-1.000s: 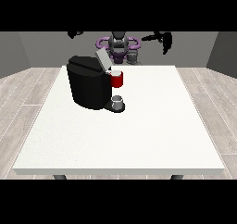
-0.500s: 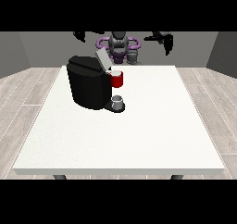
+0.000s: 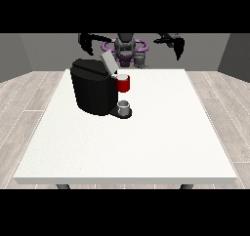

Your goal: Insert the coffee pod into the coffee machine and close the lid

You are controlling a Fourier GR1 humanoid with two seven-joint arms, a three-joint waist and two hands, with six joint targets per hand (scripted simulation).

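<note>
The black coffee machine (image 3: pixel 93 86) stands on the left half of the white table (image 3: pixel 161 132). Its grey lid (image 3: pixel 107 62) is tilted up and open. A red holder (image 3: pixel 124 84) with a pale top sticks out of its front, above a small grey cup (image 3: pixel 124 108) on the drip base. A small grey part of the robot's lower body shows beyond the table's far edge. Both hands hang in the air holding nothing, fingers pointing down. The hand at the view's left (image 3: pixel 87 43) is behind the machine. The hand at the view's right (image 3: pixel 177 48) is over the far right edge.
The robot's torso (image 3: pixel 125 47) with purple trim stands behind the table's far edge. Wooden floor surrounds the table. White tabletop stretches in front of and to the right of the machine.
Both hands have sunk a little lower. The machine, lid and cup have not moved.
</note>
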